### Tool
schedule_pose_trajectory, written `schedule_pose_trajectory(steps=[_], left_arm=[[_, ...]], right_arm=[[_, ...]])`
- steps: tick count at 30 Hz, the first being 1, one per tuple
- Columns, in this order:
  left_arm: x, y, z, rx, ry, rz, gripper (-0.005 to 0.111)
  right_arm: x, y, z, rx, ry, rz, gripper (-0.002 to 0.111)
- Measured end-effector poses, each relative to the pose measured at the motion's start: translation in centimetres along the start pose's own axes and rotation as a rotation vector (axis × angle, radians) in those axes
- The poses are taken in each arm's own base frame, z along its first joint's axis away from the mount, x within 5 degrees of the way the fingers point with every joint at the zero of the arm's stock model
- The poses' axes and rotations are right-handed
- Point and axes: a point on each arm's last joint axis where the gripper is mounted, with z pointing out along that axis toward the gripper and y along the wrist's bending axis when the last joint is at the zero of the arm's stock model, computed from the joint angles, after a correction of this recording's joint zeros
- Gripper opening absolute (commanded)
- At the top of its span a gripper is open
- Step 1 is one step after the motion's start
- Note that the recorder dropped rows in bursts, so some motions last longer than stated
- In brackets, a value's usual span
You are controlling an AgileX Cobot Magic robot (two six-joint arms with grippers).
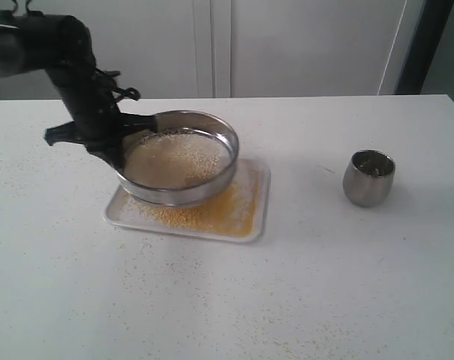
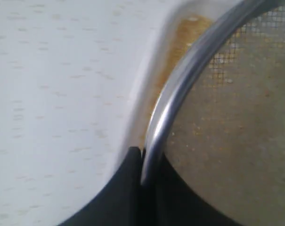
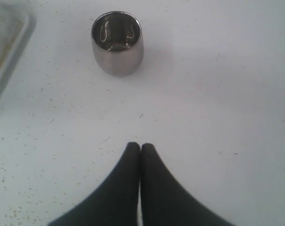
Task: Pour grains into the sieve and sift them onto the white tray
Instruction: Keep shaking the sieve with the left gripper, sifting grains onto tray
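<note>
The steel sieve (image 1: 183,157) hangs tilted just above the white tray (image 1: 260,217), holding pale whitish grains (image 1: 178,159) on its mesh. Golden-yellow meal (image 1: 219,210) lies spread over the tray beneath it. My left gripper (image 1: 120,144) is shut on the sieve's left rim; in the left wrist view the rim (image 2: 180,80) runs between its black fingers (image 2: 128,183), with the mesh (image 2: 236,117) and the tray's edge (image 2: 151,70) beside it. My right gripper (image 3: 140,147) is shut and holds nothing, hovering over bare table short of the small steel cup (image 3: 117,42).
The steel cup (image 1: 368,177) stands upright on the table to the right of the tray, apparently empty. Loose grains speckle the white tabletop (image 1: 211,300) around the tray and toward the front. A white wall panel stands behind the table.
</note>
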Motion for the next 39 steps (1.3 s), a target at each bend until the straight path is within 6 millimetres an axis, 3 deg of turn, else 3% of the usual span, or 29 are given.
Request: schedule_pose_trajectory(steps=[2, 4, 6, 9, 11, 15, 17, 19, 22, 24, 26, 29, 31, 36, 39], left_arm=[[0.7, -2.0, 0.9, 0.053, 0.023, 0.035, 0.0], [1.1, -2.6, 1.0, 0.057, 0.048, 0.059, 0.0], [1.1, -2.1, 0.7, 0.028, 0.07, 0.028, 0.0], [0.1, 0.3, -0.2, -0.001, 0.036, -0.043, 0.0], [-0.3, 0.5, -0.1, 0.009, 0.002, -0.042, 0.0], [0.8, -2.7, 1.2, 0.043, -0.002, 0.037, 0.0], [1.1, -3.1, 1.1, 0.026, 0.012, 0.058, 0.0], [1.0, -2.1, 0.3, -0.023, 0.03, 0.024, 0.0], [-0.2, 1.3, -1.0, -0.07, 0.007, -0.074, 0.0], [-0.6, 1.9, -0.8, -0.059, -0.017, -0.073, 0.0], [-0.5, 1.0, 0.0, -0.032, -0.024, -0.037, 0.0], [0.7, -2.1, 1.1, 0.018, -0.004, 0.031, 0.0], [0.9, -2.4, 1.0, -0.005, 0.02, 0.052, 0.0], [-0.5, 2.8, -0.7, -0.092, 0.031, -0.071, 0.0], [-0.6, 2.8, -0.2, -0.075, -0.008, -0.043, 0.0]], right_arm=[[0.0, 0.0, 0.0, 0.0, 0.0, 0.0, 0.0], [0.0, 0.0, 0.0, 0.0, -0.002, 0.0, 0.0], [0.0, 0.0, 0.0, 0.001, -0.005, 0.0, 0.0], [-0.1, 0.0, 0.0, 0.002, -0.007, 0.0, 0.0], [-0.1, 0.0, 0.0, 0.002, -0.007, 0.0, 0.0], [-0.1, 0.0, 0.0, 0.003, -0.011, 0.0, 0.0], [-0.1, 0.0, 0.0, 0.003, -0.013, 0.0, 0.0], [-0.1, 0.0, 0.0, 0.003, -0.013, 0.0, 0.0], [-0.1, 0.0, 0.0, 0.003, -0.013, 0.0, 0.0], [-0.1, 0.0, 0.0, 0.004, -0.014, 0.0, 0.0], [-0.1, 0.0, 0.0, 0.004, -0.014, 0.0, 0.0], [-0.1, 0.0, 0.0, 0.004, -0.014, 0.0, 0.0], [-0.1, 0.0, 0.0, 0.004, -0.014, 0.0, 0.0], [-0.1, 0.0, 0.0, 0.004, -0.014, 0.0, 0.0], [-0.1, 0.0, 0.0, 0.004, -0.014, 0.0, 0.0]])
